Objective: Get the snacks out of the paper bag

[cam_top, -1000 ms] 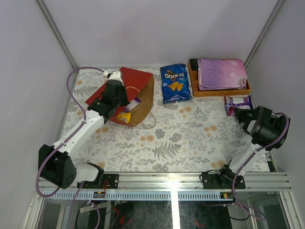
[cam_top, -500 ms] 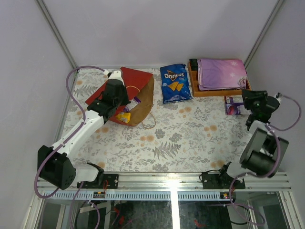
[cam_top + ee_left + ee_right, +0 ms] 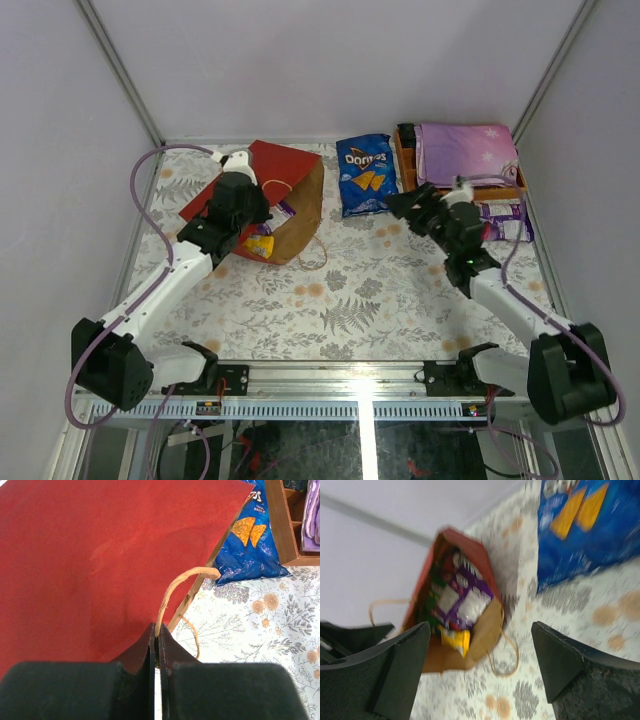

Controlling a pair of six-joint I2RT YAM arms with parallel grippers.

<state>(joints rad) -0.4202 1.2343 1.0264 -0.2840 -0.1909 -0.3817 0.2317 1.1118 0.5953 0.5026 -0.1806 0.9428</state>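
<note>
The red paper bag (image 3: 285, 165) lies on its side at the back left, brown mouth facing right. My left gripper (image 3: 158, 631) is shut on its upper tan loop handle (image 3: 175, 582) and holds the mouth up. Inside the mouth show a purple packet (image 3: 465, 597) and a yellow packet (image 3: 456, 640), with green and red ones deeper in. A blue Doritos bag (image 3: 367, 175) lies flat beside the bag. Another purple packet (image 3: 505, 220) lies at the right. My right gripper (image 3: 397, 205) hangs open over mid-table, empty, pointing at the bag's mouth.
An orange wooden tray (image 3: 460, 192) at the back right holds a folded purple star-print cloth (image 3: 465, 152). The bag's lower loop handle (image 3: 315, 255) lies on the floral tablecloth. Grey walls close in the left, back and right sides.
My right gripper has opened, leaving the purple packet by the tray, and the arm has swung left from the table's right edge toward the bag. The left arm has barely moved.
</note>
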